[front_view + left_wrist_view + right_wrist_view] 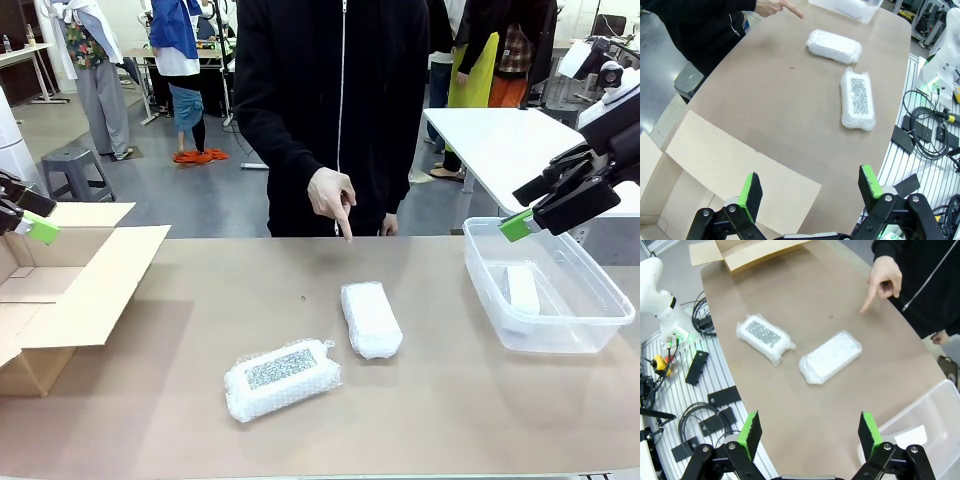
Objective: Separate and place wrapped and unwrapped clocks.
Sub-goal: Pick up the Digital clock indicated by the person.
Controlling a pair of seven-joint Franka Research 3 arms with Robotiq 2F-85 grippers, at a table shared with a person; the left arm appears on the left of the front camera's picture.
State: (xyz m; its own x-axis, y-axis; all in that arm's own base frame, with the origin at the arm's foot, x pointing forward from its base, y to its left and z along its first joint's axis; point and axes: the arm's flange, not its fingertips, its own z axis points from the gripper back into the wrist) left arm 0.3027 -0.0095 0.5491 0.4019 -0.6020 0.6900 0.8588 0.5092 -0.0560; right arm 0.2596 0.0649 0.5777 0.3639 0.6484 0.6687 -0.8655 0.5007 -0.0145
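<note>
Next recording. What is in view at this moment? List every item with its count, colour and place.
speckled bundle: 1, white bubble wrap over a grey speckled panel, middle of the table, nearer the robot
plain bundle: 1, white bubble wrap, just beyond the speckled one, to its right
block: 1, smooth white, inside the tub
tub: 1, clear plastic, right end of the table
cardboard box: 1, brown, flaps open, left end of the table
table: 1, tan top
person's hand: 1, black sleeve, pointing down at the table's far edge
left claw: 1, black with green pads, open, above the cardboard box
right claw: 1, black with green pads, open, above the tub
</note>
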